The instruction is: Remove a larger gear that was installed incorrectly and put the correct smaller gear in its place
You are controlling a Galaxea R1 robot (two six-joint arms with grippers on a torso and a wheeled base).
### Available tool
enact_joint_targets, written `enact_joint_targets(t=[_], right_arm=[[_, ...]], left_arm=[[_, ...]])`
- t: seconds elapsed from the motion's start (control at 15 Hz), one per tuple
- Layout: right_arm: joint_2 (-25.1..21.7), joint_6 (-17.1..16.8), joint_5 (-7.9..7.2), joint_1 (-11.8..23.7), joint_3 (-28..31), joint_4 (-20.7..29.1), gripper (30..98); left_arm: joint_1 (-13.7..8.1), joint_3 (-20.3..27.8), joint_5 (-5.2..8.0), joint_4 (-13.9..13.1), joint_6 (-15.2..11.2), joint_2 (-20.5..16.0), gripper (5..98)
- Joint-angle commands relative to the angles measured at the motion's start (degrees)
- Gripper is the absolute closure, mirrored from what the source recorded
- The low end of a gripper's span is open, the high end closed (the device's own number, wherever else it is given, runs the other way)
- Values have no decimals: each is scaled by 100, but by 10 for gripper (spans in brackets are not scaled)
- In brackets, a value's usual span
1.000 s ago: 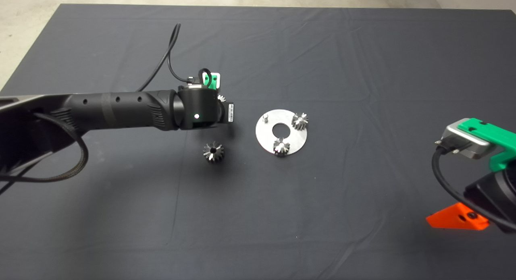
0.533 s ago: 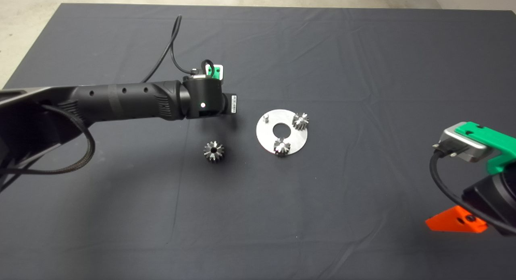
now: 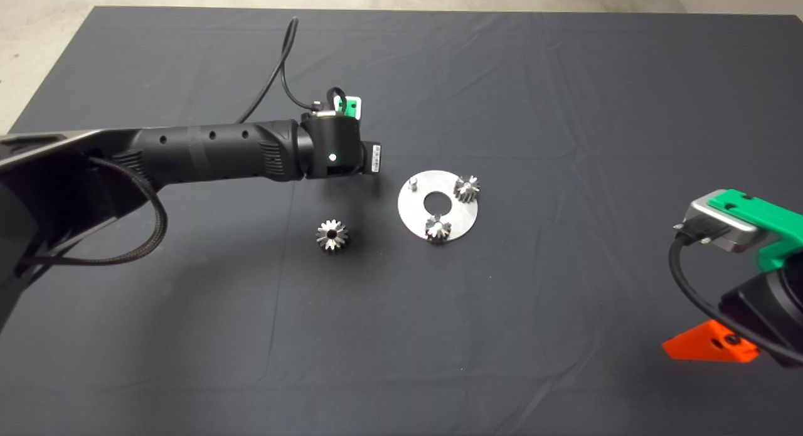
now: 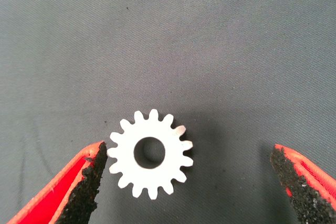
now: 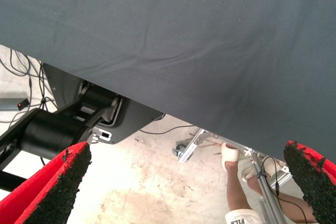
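Observation:
The larger gear (image 3: pixel 332 235), shiny and star-like, lies on the mat left of the round silver plate (image 3: pixel 415 218). The plate carries two small dark gears (image 3: pixel 467 188) (image 3: pixel 437 228) and a bare pin (image 3: pixel 413 184). My left arm's wrist (image 3: pixel 332 155) hovers behind and left of the plate and hides its gripper in the head view. In the left wrist view the left gripper (image 4: pixel 189 156) is open above the mat. The smaller gear (image 4: pixel 150 153), with a pale face and short teeth, lies flat between the fingers, close to one pad (image 4: pixel 89 182). My right gripper (image 5: pixel 186 153) is open, parked at the mat's right edge.
The dark mat (image 3: pixel 502 335) covers the table, with wrinkles across it. The right wrist view shows the mat's edge, the floor, the robot's base (image 5: pixel 58 129) and a person's leg (image 5: pixel 236 192) beside a metal frame.
My left arm has moved to the right and farther back on the mat, toward the plate. The right gripper dropped slightly, then held still. The gears on the plate and the larger gear stayed put.

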Motion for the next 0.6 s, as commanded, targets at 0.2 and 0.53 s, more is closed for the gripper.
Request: enact_joint_targets(t=[0.2,0.53], right_arm=[[-1,4,8,74,11,137,317],[-1,4,8,74,20,137,317]], left_arm=[[-85,-297,-252,-139,115,-40,251],[-76,-376,-252,-139,178,-23,251]])
